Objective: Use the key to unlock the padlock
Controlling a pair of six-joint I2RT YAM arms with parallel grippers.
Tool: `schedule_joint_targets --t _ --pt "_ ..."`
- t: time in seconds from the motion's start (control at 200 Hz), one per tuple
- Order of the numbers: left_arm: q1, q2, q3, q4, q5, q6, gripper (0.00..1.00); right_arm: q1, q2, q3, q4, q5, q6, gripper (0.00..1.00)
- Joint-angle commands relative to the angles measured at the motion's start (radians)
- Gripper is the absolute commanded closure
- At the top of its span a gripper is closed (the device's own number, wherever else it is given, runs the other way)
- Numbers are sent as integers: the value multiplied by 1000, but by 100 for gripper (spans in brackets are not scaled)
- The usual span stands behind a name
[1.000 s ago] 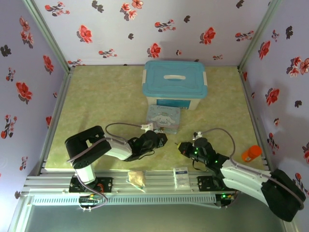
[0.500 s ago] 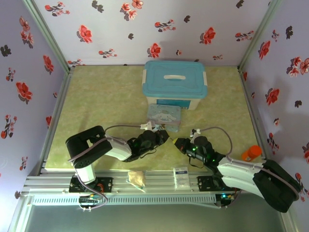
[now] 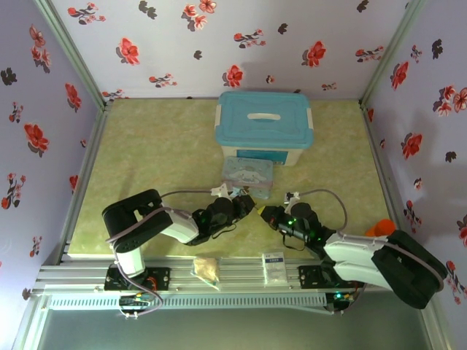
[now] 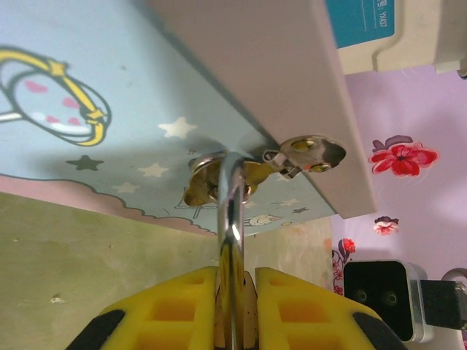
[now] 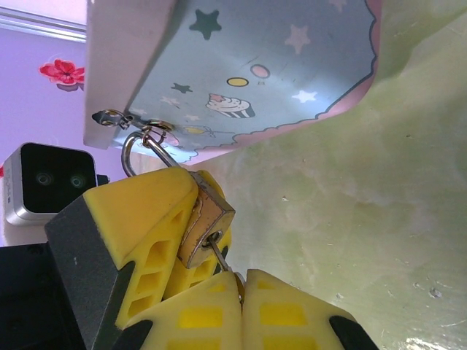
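The brass padlock (image 5: 206, 219) hangs by its silvery shackle (image 4: 232, 200) from the hasp ring of the cartoon tin (image 3: 248, 177). My left gripper (image 4: 235, 275) is shut on the padlock's body, its yellow fingers (image 5: 146, 211) on both sides. My right gripper (image 5: 241, 283) is shut on the thin dark key (image 5: 223, 259), whose tip sits in the keyhole at the padlock's bottom face. In the top view the left gripper (image 3: 246, 207) and the right gripper (image 3: 264, 212) meet nose to nose just in front of the tin. How deep the key sits is hidden.
A white box with a blue lid (image 3: 264, 124) stands directly behind the tin. An orange object (image 3: 379, 230) lies at the right wall. A white packet (image 3: 274, 267) and a tan lump (image 3: 206, 268) rest on the front rail. Flowered walls enclose the green mat (image 3: 160, 153).
My right gripper has moved left and slightly away from me, bringing the key up to the padlock. The left gripper has risen a little, still holding the padlock.
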Motion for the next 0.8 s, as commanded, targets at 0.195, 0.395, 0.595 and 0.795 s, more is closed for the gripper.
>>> schedule_joint_targets --t 0.195,0.395,0.595,0.795 --pt "0 12 3 99 -12 -16 96 -4 28 -3 106 16 23 100" --pt "-1 6 13 105 -19 -43 98 28 56 7 169 86 77 100" --pt "-9 -5 21 94 -25 -51 99 69 52 -36 228 238 152 100" --pt "-13 21 20 138 -21 -70 100 78 -19 -14 144 266 153 100"
